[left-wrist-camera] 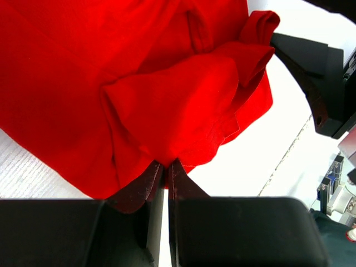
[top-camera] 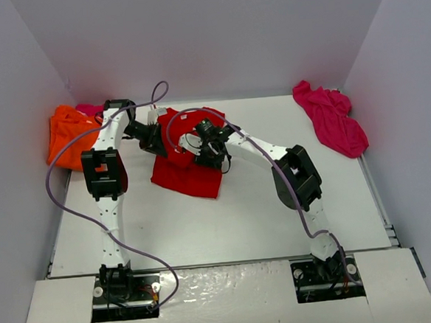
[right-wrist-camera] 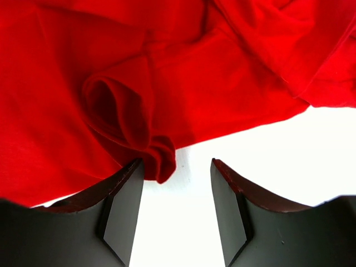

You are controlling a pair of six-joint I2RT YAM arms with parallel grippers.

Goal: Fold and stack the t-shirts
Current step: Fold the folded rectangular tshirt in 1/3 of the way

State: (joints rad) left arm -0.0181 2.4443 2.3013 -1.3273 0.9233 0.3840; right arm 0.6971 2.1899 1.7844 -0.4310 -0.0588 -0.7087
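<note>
Item: red t-shirt [top-camera: 186, 171], rumpled and partly bunched, not yet a flat fold.
Location: centre of the top view, on the tabletop [top-camera: 242, 219], towards its far edge.
Condition: several loose folds; one rolled hem or sleeve edge hangs at the near side in the right wrist view. Which part of the shirt it is cannot be told.
Left gripper [left-wrist-camera: 166, 169]: jaws pinched together on a tuck of the red cloth, at the shirt's upper left edge in the top view.
Right gripper [right-wrist-camera: 178, 172]: jaws apart with bare tabletop between them; the rolled red edge touches the finger [right-wrist-camera: 125, 183] at the left of that view, and nothing is clamped.
Other stock: orange t-shirt [top-camera: 66, 135], heaped at the upper left of the top view, against the wall, with a pink one behind it; magenta t-shirt [top-camera: 331, 116], heaped at the upper right, well apart from the red one.
Stack: none visible; no shirt lies folded.
Step in hand (judged): taking hold of the red t-shirt at two points, to spread or fold it. One hold is made, the second is not.
Next move (judged): the right gripper needs to shift towards the rolled edge so that the cloth sits between its jaws, then close on it.
Progress (judged): early; all the shirts are unfolded.
</note>
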